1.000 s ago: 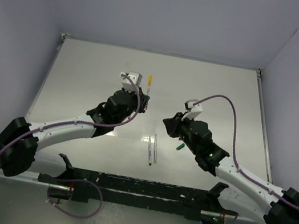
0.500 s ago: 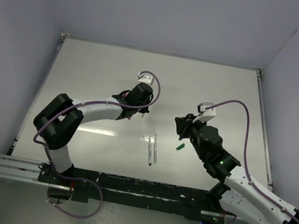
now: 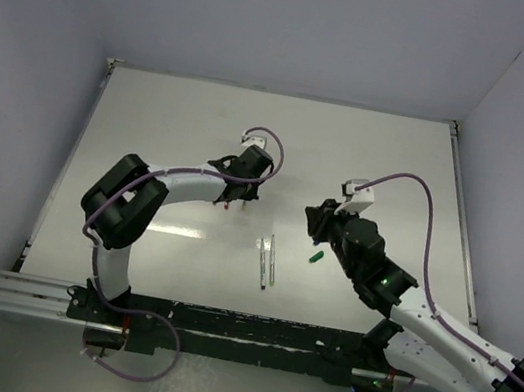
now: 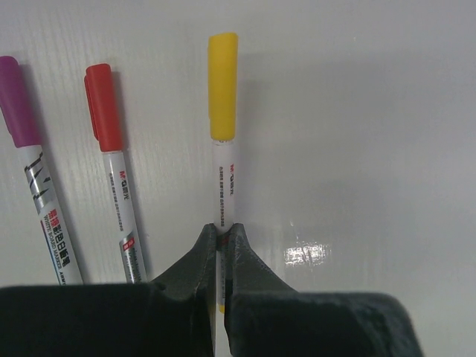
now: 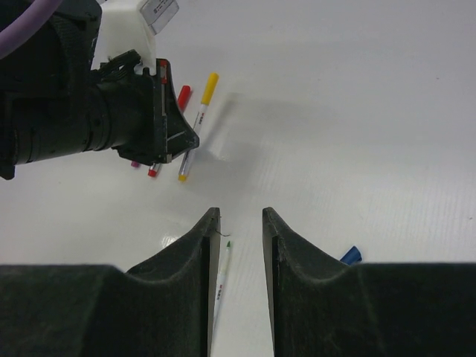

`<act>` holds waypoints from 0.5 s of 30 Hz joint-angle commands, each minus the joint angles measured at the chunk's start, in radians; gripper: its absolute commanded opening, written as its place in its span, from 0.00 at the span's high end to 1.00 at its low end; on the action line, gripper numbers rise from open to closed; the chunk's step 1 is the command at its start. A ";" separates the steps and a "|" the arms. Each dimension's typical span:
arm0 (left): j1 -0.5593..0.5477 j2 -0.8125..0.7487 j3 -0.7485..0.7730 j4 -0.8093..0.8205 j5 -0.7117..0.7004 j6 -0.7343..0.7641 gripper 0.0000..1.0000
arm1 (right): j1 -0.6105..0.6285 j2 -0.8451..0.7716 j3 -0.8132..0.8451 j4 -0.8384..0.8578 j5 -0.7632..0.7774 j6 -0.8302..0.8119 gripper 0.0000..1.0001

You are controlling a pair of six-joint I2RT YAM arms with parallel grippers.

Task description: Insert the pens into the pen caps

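Note:
My left gripper (image 4: 222, 230) is shut on the barrel of a white pen with a yellow cap (image 4: 222, 89) on its far end. A red-capped pen (image 4: 115, 186) and a magenta-capped pen (image 4: 33, 178) lie just left of it. In the top view the left gripper (image 3: 240, 192) hides these pens. My right gripper (image 5: 241, 216) is open and empty, well above the table, right of the left gripper (image 5: 186, 145). An uncapped green-tipped pen (image 5: 223, 268) lies under its left finger. A loose blue cap (image 5: 349, 255) lies to its right. Two uncapped pens (image 3: 267, 261) and a green cap (image 3: 314, 257) lie mid-table.
The white table (image 3: 154, 116) has raised edges on the left, far and right sides. The black rail (image 3: 219, 326) with the arm bases runs along the near edge. The left arm is folded back on itself, with its elbow (image 3: 124, 202) at the left.
The left arm has folded and its wrist has moved down, its gripper still shut on the yellow-capped pen. The right gripper has drawn back slightly to the right.

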 commanded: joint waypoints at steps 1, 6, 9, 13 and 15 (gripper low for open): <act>0.008 0.022 0.052 -0.027 -0.036 -0.028 1.00 | 0.001 0.008 0.006 0.048 0.005 -0.002 0.68; 0.009 0.058 0.078 -0.072 -0.066 -0.043 1.00 | 0.001 0.019 0.006 0.052 0.006 -0.003 0.70; 0.011 0.078 0.096 -0.107 -0.081 -0.055 1.00 | 0.000 0.024 0.007 0.056 0.002 -0.003 0.71; 0.012 0.083 0.102 -0.120 -0.086 -0.064 0.92 | 0.000 0.030 0.006 0.060 0.001 -0.004 0.72; 0.012 0.083 0.102 -0.123 -0.084 -0.067 0.88 | 0.000 0.032 0.007 0.062 0.002 -0.005 0.72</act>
